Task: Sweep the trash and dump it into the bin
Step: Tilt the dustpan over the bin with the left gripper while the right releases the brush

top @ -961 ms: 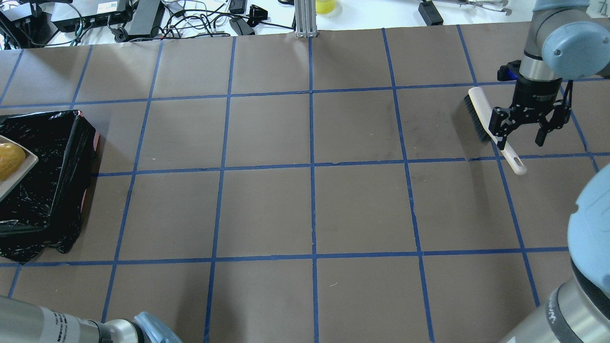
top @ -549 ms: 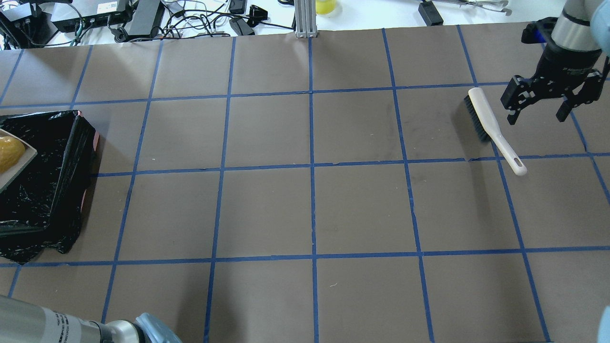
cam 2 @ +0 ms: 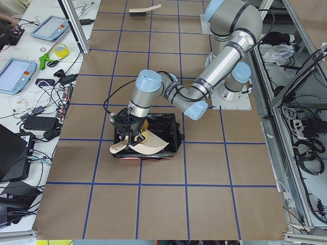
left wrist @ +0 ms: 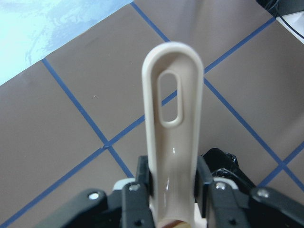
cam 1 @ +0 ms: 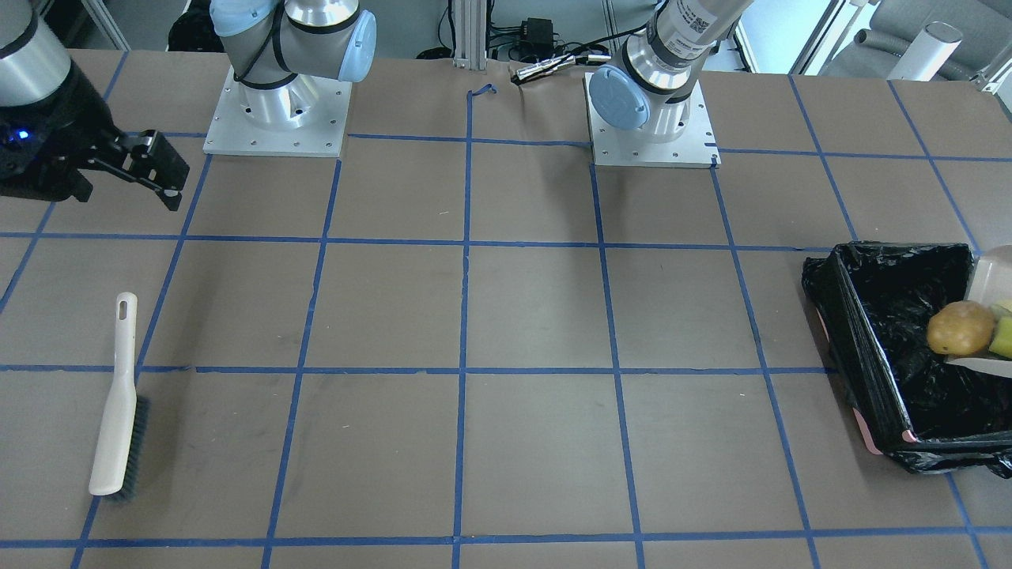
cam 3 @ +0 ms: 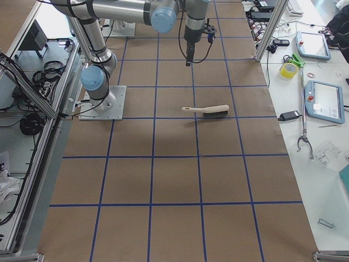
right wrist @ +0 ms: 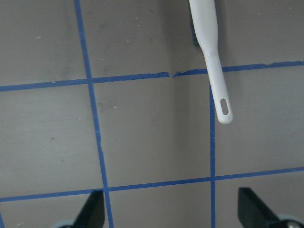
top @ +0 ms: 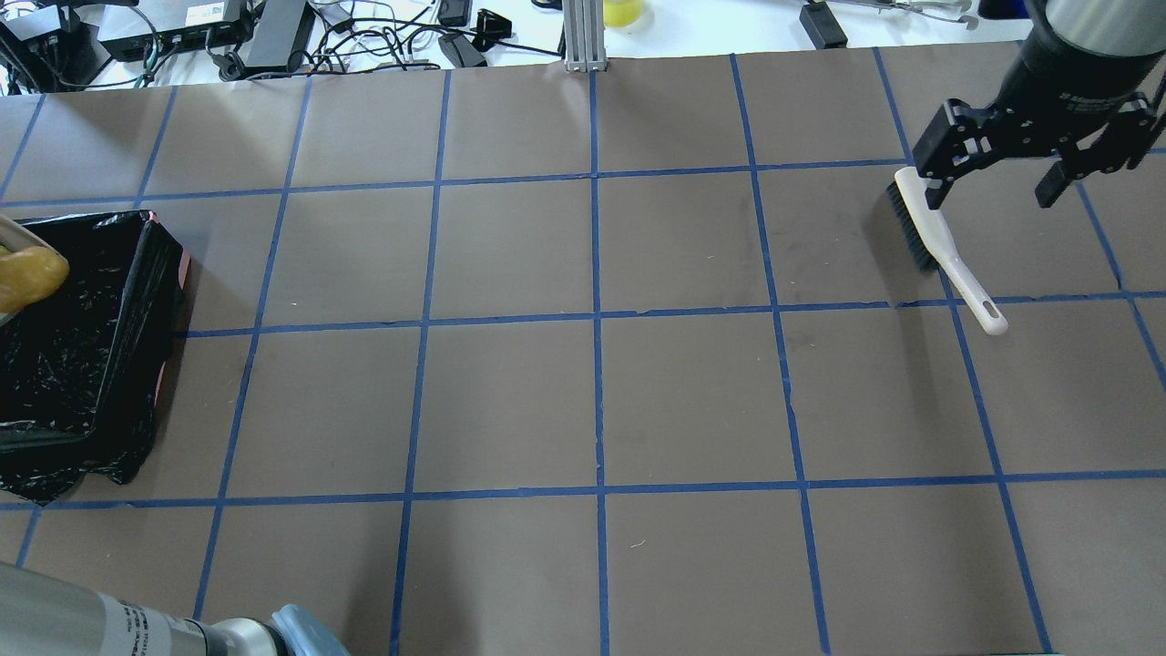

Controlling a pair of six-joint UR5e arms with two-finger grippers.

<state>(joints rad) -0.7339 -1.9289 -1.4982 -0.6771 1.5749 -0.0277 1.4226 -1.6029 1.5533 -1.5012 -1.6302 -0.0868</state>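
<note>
On the brown, blue-taped table (top: 592, 401), the black-lined bin (cam 1: 893, 300) sat crinkled, a golden lump (cam 1: 960, 328) over it; the left gripper (left wrist: 173, 187) clamped the dustpan handle (left wrist: 174, 152), the right gripper (top: 988, 193) gaped wide.

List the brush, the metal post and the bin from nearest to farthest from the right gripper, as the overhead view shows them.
From the right gripper:
1. Brush, right next to it, on the view's right side.
2. Metal post, at the far edge, in the centre.
3. Bin, at the view's left edge.
</note>
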